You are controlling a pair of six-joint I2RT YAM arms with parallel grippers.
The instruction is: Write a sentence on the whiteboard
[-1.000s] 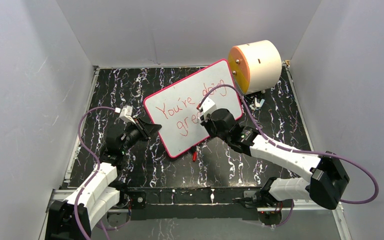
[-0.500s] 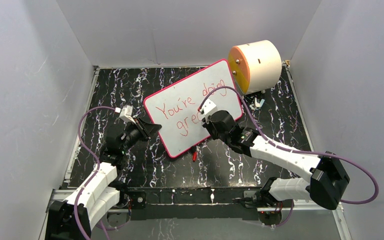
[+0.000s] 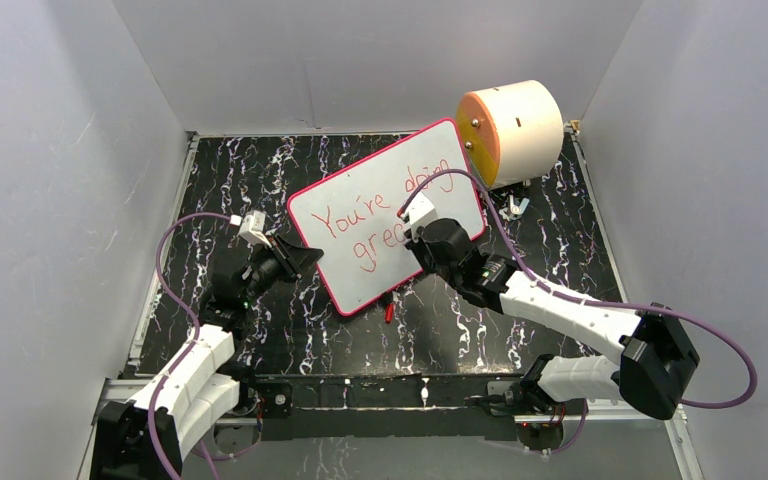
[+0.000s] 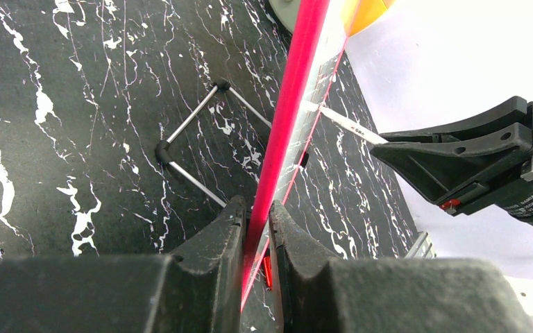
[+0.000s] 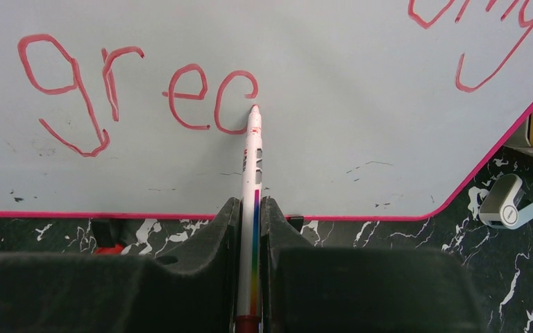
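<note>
With the left gripper [image 4: 257,211] clamping the board [image 4: 290,111] edge between its fingers and the right gripper [image 5: 250,222] pinching the marker [image 5: 252,166], tip touching the sentence [image 5: 139,97] just ahead, best close that open "a" with light, even pressure.

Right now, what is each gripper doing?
Left gripper: shut on the edge of the whiteboard.
Right gripper: shut on the marker.

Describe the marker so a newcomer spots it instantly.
Find the pink-framed whiteboard mid-table. At the unfinished second line of red lettering, the right gripper holds a slim white marker, tip on the board. Only it carries a rainbow stripe.
</note>
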